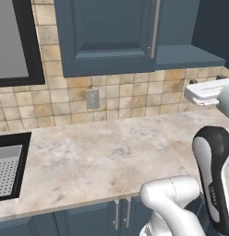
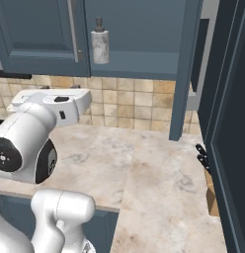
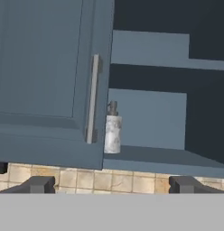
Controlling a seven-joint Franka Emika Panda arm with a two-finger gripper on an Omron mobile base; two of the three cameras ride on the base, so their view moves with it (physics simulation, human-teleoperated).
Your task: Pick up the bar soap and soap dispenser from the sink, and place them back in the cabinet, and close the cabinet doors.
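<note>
Hand (image 3: 111, 185) wide open, empty

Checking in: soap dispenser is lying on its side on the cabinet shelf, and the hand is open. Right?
Not quite. The soap dispenser stands upright on the cabinet shelf, pump top up, as the hand view shows. The hand is open and holds nothing.

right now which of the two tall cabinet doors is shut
The left door, whose silver handle is beside the soap dispenser, is shut. The right door is swung out, leaving the shelf exposed.
</note>
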